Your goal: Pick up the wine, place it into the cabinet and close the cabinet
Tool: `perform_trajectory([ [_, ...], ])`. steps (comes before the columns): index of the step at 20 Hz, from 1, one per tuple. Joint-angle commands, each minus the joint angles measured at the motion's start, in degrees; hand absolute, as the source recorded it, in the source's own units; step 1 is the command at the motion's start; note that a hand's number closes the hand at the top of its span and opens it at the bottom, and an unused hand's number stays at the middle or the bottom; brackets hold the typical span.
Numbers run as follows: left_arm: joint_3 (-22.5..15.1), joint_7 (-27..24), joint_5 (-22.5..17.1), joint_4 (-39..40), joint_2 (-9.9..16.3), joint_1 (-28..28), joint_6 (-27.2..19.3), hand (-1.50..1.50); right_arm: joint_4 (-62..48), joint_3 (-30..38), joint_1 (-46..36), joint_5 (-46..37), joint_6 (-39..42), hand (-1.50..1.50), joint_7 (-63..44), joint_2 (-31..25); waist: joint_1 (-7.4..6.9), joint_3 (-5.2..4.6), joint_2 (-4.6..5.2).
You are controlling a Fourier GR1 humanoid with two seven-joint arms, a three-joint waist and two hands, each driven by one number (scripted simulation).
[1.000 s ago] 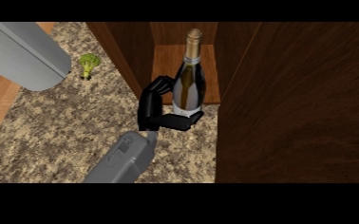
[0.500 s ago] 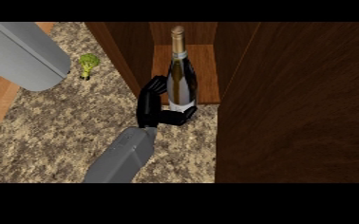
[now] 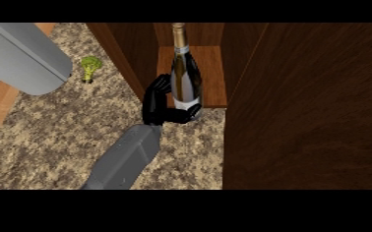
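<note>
The wine bottle (image 3: 184, 76) is dark glass with a gold foil neck and a white label near its base. It stands tilted over the cabinet's wooden shelf (image 3: 212, 73), neck pointing into the opening and base at the shelf's front edge. My left hand (image 3: 158, 101) is shut on the bottle's lower part, with fingers up its left side and the thumb across the label. The cabinet's open door (image 3: 298, 108) is a large dark wood panel at the right. A grey object (image 3: 29, 59) shows at the upper left; my right arm is out of view.
A small green broccoli floret (image 3: 89, 67) lies on the speckled stone counter (image 3: 65, 137) left of the cabinet. The cabinet's left wall (image 3: 127, 54) stands close beside my left hand.
The bottle and my left hand have moved left and a little deeper into the cabinet opening. The bottle's neck has swung left. The grip is unchanged.
</note>
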State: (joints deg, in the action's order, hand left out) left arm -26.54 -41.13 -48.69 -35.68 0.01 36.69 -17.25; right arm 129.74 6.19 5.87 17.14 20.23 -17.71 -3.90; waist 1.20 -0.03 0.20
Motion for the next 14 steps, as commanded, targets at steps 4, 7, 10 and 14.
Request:
perform_trajectory([
  [4, -2.9, 1.2, -5.8, 3.1, 0.0, 6.1, 0.0, 1.50, -2.4, -0.3, -5.6, 0.0, -2.4, -1.50, -2.7, -0.4, 0.06, 0.00, 0.07],
  [7, -4.1, 0.1, -10.2, 4.2, 0.0, 7.7, -1.4, 1.50, 1.3, -2.9, -2.9, -1.0, -3.2, -1.50, -3.7, 1.4, 0.75, -0.02, 0.14],
  [10, 0.0, 0.4, -8.3, 9.0, 0.0, 11.6, 2.2, 1.50, -0.5, -1.6, -2.3, -0.9, -1.3, -1.50, -2.3, 0.2, 0.31, 0.00, 0.11],
  [14, 0.0, 0.2, -9.9, 12.5, 0.0, 13.2, 4.1, 1.50, -5.4, 1.9, -6.7, 0.2, -1.4, -1.50, -0.5, -1.2, 0.48, 0.00, 0.28],
])
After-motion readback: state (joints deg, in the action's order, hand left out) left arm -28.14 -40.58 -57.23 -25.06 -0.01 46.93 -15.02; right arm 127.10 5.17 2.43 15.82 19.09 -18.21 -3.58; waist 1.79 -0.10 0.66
